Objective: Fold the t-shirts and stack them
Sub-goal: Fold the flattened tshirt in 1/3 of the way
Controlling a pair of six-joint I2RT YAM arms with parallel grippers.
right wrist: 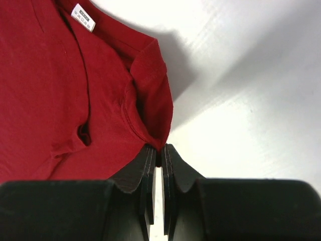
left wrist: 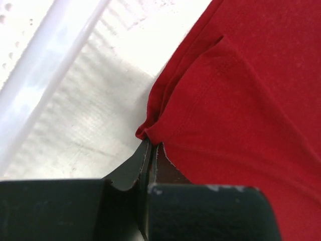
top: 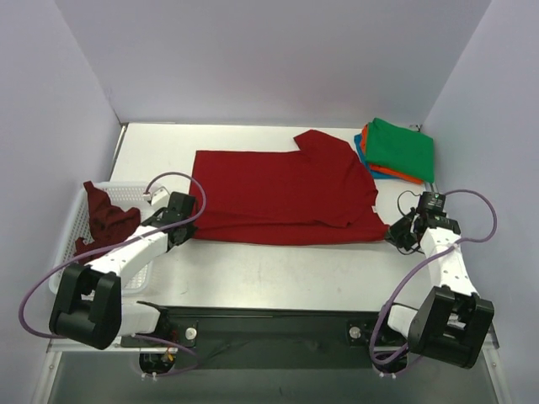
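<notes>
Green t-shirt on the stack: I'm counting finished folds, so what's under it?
An orange t-shirt and a blue t-shirt peek out beneath the green t-shirt; anything else is covered.

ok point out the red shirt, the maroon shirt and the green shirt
red shirt [top: 278, 194]: top view, middle of its body
maroon shirt [top: 105, 219]: top view, its bunched middle
green shirt [top: 402, 150]: top view, its upper face

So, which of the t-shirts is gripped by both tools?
The bright red t-shirt, spread flat mid-table: the left tool and right tool each pinch a near corner. The maroon one lies in the basket; the green, orange and blue ones are stacked.
</notes>
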